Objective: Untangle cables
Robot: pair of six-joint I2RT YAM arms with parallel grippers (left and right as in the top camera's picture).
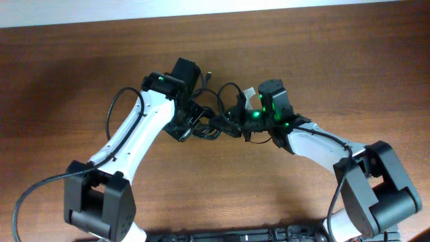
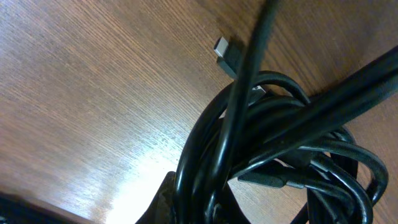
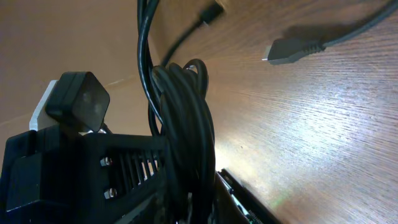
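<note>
Cables [image 1: 213, 121] sit bunched in one tangle near the middle of the worktop [image 1: 80, 54], directly between the left hand [image 1: 190, 121] and the right hand [image 1: 236, 124]. Both hands are pressed in against the bundle from opposite sides, probably so that each can take a different strand and pull them apart.

The left wrist view shows several overlapping loops [image 2: 273, 143] with one flat plug [image 2: 227, 56] projecting free above the wood. The right wrist view shows the coil [image 3: 186, 118] running vertically, apparently raised off the surface. Two loose plug ends [image 3: 211, 12] [image 3: 289, 48] lie beyond it.

Both hands are nearly closed.

No container, tray or bin is in view.
</note>
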